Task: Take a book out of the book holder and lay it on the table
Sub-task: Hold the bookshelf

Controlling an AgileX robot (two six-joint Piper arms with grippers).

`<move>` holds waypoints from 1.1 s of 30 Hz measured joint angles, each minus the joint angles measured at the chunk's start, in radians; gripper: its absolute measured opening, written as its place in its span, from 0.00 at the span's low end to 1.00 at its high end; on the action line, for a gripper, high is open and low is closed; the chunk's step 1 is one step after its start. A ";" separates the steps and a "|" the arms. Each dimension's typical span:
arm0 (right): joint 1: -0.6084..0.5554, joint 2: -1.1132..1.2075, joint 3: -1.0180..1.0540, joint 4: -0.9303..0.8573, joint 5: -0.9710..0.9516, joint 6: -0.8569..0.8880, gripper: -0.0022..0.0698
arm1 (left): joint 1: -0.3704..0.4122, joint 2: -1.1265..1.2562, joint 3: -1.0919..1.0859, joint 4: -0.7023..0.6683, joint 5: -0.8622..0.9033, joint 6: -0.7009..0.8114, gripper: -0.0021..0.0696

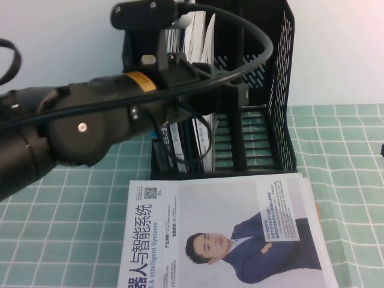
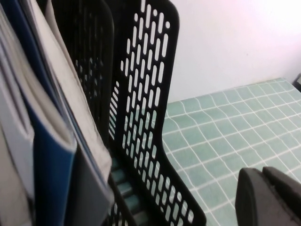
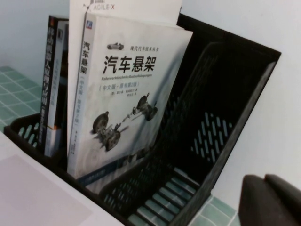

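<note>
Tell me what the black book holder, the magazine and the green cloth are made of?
Holder: looks like hard black plastic, matte, with moulded slots in its walls. Magazine: glossy paper, with a printed photo cover and a light sheen. Cloth: probably a soft fabric or vinyl sheet, green with white grid lines; it wrinkles slightly. The left gripper hangs in front of the holder, the right gripper off to the right of it.
</note>
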 joint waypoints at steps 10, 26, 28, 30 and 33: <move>0.005 0.100 -0.047 -0.034 -0.108 0.002 0.11 | 0.033 0.112 -0.079 -0.002 0.030 -0.011 0.03; 0.318 0.432 -0.314 0.057 -0.009 -0.053 0.35 | 0.187 0.085 -0.081 0.002 0.173 -0.056 0.03; 0.344 0.496 -0.359 0.096 -0.006 -0.073 0.44 | 0.191 0.085 -0.081 0.003 0.173 -0.058 0.03; 0.363 0.558 -0.410 0.128 0.000 -0.085 0.52 | 0.191 0.085 -0.081 0.003 0.173 -0.059 0.03; 0.383 0.641 -0.481 0.163 0.005 -0.094 0.59 | 0.191 0.085 -0.081 0.003 0.173 -0.061 0.03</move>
